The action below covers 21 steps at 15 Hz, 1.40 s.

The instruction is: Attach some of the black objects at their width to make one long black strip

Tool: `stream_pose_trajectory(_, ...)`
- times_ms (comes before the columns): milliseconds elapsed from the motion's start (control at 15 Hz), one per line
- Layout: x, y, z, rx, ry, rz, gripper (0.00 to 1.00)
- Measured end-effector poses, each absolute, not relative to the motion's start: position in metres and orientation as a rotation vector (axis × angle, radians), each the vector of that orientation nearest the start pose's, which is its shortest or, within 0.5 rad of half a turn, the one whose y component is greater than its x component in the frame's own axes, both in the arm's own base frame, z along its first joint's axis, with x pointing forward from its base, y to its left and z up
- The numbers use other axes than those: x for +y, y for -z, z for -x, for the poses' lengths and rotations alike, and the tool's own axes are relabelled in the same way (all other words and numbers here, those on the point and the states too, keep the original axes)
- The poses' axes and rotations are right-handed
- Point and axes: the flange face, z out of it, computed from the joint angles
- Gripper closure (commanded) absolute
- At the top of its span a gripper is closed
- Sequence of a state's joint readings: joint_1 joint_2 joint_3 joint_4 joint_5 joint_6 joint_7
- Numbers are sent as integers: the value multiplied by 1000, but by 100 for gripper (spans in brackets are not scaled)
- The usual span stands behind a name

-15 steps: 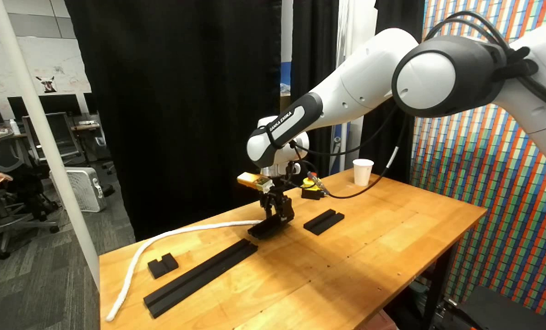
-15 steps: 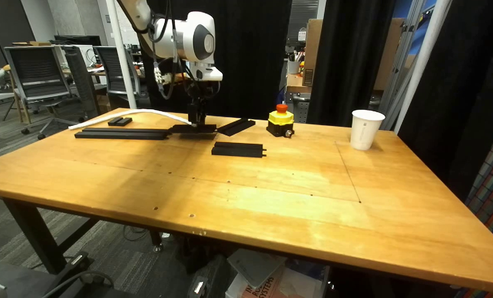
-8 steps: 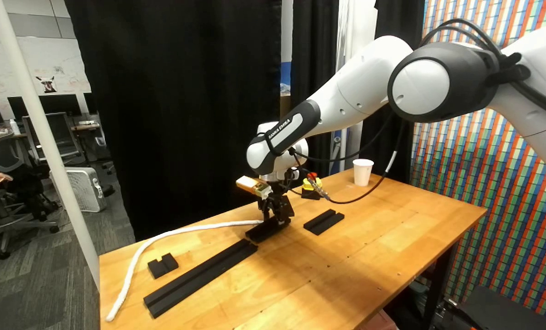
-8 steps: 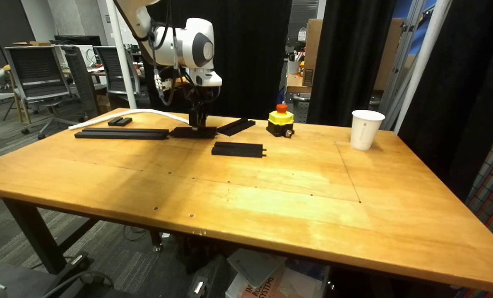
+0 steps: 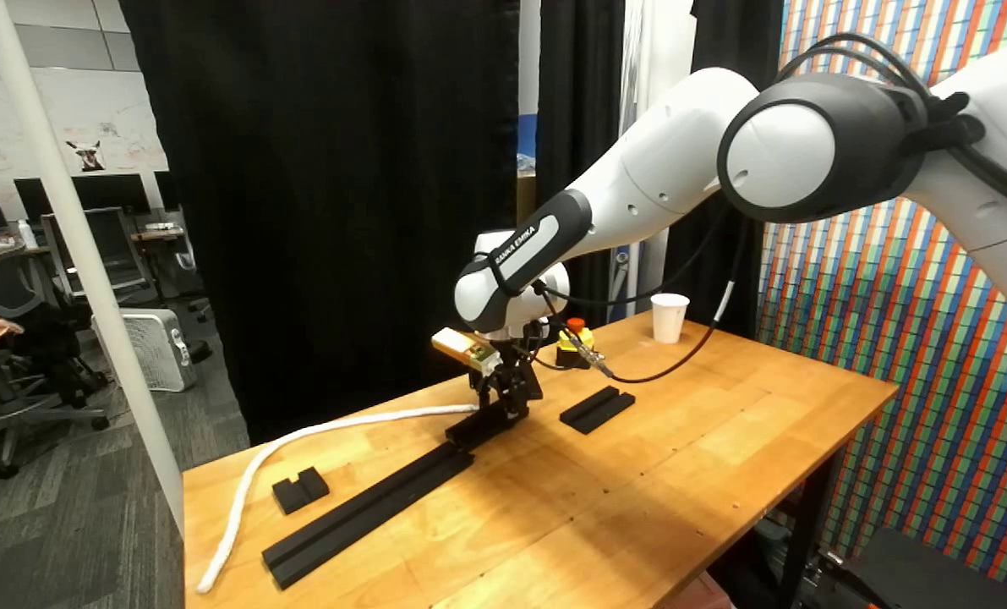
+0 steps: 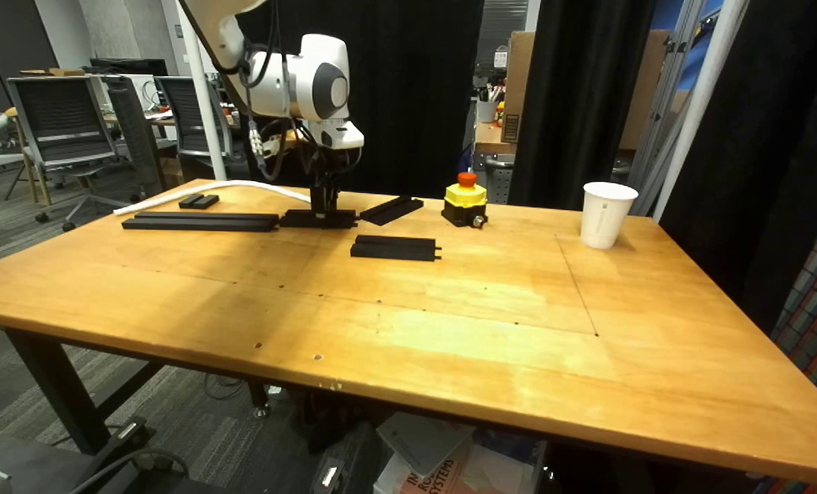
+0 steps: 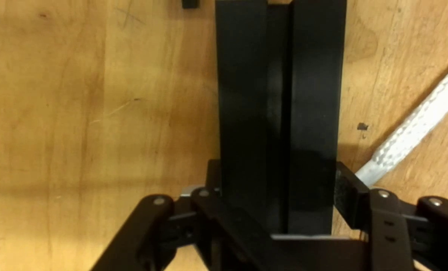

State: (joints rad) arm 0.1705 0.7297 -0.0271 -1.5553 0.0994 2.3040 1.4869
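We see the gripper (image 7: 279,184) clamped across a grooved matte-black bar (image 7: 278,116); long black strip (image 5: 368,512) at its 8 o'clock in an exterior view, contact unclear. White braided cord (image 7: 415,127), wrist-view 3 o'clock, ends beside a finger (image 7: 350,201).

In an exterior view the near half of the table (image 6: 463,357) is bare wood — wide room to pass. Around the gripper (image 7: 278,184) it is tight: the long black strip (image 6: 199,223) and an angled bar (image 6: 392,210) lie near opposite ends of the held bar (image 7: 242,94), and a white cord (image 7: 415,126) runs in just beside one of the fingers (image 7: 351,199). Between the emergency stop (image 6: 464,199) and the cup (image 6: 606,219) — an open lane.
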Motion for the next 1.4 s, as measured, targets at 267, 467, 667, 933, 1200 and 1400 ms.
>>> stream_pose_trajectory(267, 109, -218, -693, 1953, -37, 2369, 54)
stream_pose_trajectory(467, 110, -218, -686, 1936, -38, 2371, 54)
stream_pose_trajectory(667, 109, -219, -679, 1925, -53, 2367, 54)
stream_pose_trajectory(933, 108, -221, -670, 1911, -80, 2361, 54)
stream_pose_trajectory(1200, 111, -222, -663, 1888, -119, 2358, 54)
stream_pose_trajectory(1400, 113, -221, -661, 1878, -134, 2357, 54)
